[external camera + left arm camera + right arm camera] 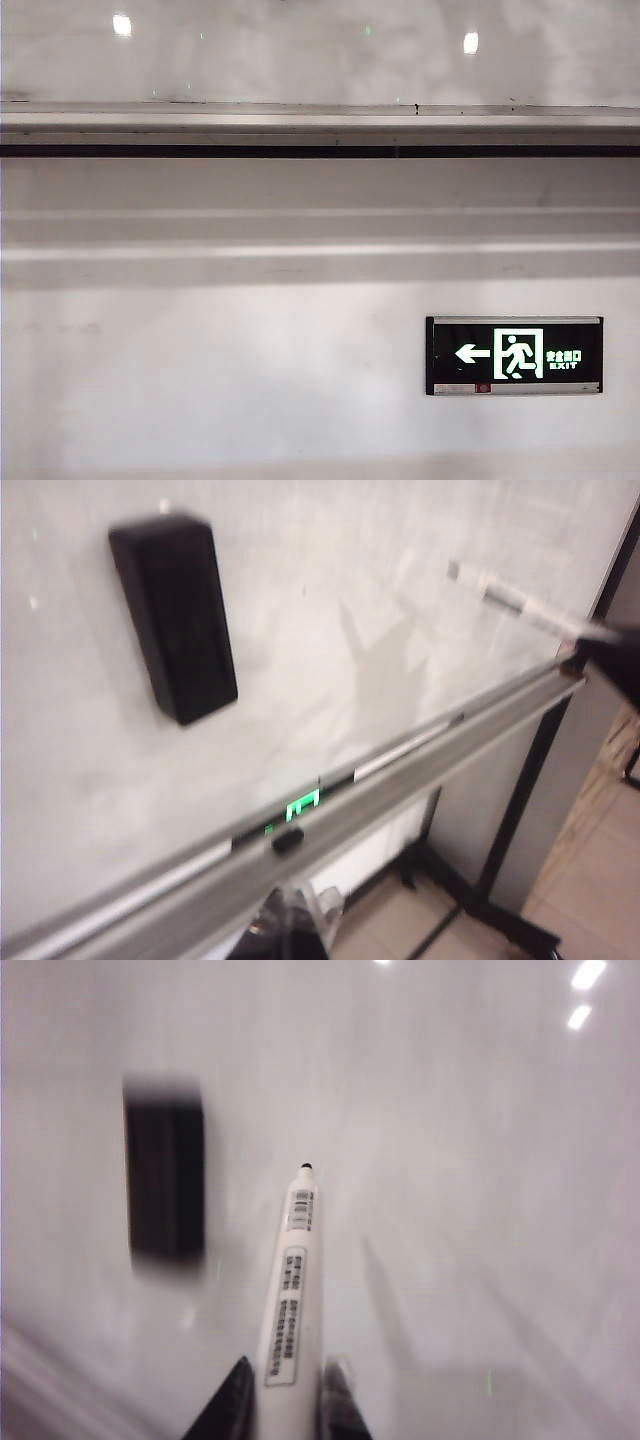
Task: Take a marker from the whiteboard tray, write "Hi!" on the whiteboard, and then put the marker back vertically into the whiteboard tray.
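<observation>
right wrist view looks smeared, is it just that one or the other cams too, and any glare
Right wrist view: eraser motion-smeared, marker in the right gripper fairly sharp, ceiling-light glare on the whiteboard. Left wrist view: mildly blurred overall, marker shadow on the board; left gripper unseen. Exterior view: steady, two bright glare spots.

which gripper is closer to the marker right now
Right. The right gripper is shut on the marker, tip aimed at the whiteboard. The left gripper shows in no view; its wrist camera sees that marker from well off.
</observation>
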